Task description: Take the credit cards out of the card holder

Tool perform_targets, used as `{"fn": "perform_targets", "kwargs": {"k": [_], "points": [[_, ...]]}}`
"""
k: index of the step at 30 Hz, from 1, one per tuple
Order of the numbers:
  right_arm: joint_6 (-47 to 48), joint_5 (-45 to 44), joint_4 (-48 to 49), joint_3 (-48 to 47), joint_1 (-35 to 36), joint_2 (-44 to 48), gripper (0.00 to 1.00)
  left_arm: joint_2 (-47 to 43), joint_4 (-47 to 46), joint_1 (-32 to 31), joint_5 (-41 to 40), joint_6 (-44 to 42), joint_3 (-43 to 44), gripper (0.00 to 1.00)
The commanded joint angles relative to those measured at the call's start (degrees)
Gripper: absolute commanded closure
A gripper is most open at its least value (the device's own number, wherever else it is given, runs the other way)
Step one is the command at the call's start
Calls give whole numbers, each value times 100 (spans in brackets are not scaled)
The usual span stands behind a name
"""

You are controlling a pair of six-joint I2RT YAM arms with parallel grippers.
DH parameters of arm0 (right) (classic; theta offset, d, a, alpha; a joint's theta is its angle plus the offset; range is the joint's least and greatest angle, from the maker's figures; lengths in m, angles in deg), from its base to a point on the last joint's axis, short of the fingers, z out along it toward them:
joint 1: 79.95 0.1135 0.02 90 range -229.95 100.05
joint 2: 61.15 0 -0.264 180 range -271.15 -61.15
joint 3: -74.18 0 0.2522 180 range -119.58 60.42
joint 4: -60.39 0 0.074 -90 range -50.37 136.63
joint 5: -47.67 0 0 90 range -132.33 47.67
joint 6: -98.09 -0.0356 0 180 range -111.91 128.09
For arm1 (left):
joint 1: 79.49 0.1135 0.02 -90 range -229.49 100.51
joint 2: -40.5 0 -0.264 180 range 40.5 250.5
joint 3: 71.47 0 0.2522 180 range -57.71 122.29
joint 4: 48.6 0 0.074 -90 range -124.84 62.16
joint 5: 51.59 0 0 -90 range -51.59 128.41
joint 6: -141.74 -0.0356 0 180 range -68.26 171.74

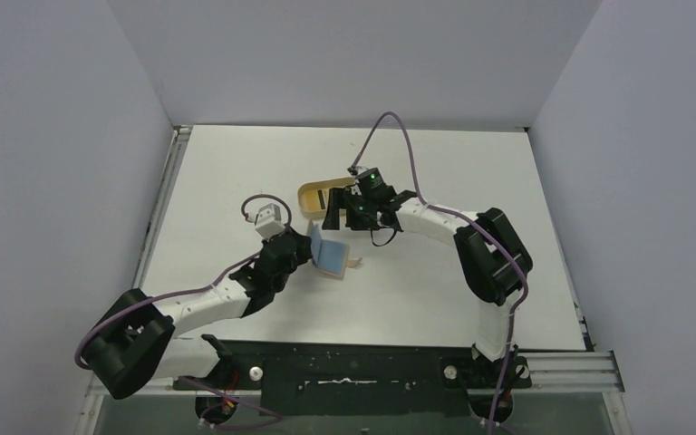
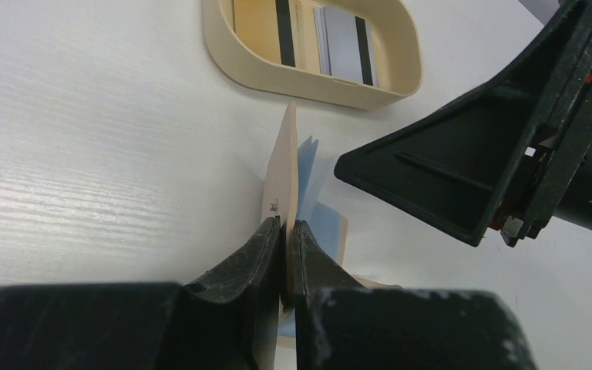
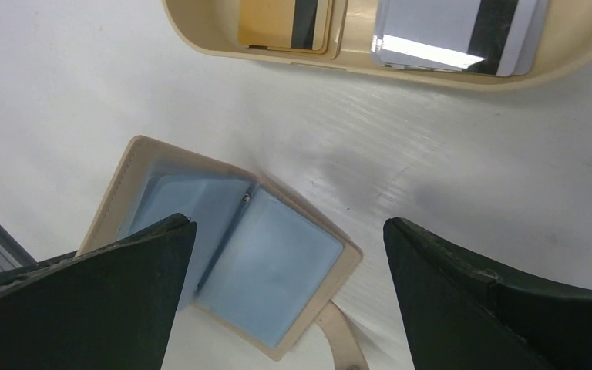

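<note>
The left pincer [image 2: 287,231] is clamped on the wallet [image 3: 277,277], holding one tan cover up on edge near the middle of the table [image 1: 471,181]. The right pincer [image 3: 289,223] hangs over it, fingers wide apart. The gold card [image 3: 277,21] and grey card [image 3: 447,31] lie in the tray [image 3: 354,66] just beyond.

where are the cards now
In the right wrist view, the cards lie side by side in the tray, just beyond the open wallet.

Card holder [image 3: 277,285] open, blue panels showing, one tan flap raised, pinched in my left fingers [image 2: 274,237]. Gold and grey credit cards [image 3: 277,23] flat in tray [image 3: 193,31].
</note>
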Motion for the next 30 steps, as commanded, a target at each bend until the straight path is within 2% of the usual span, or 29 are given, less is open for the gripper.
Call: {"fn": "perform_targets", "kwargs": {"k": [1,18,30], "points": [[-121,-24,337,-377,117,-101,0,79,-550,-43,79,-123,194,100],[-118,-19,271,-613,458,-401,0,156,-608,-40,86,-150,207,100],[272,-86,-303,-760,604,-575,0,83,-748,-46,-161,-64,17,100]]}}
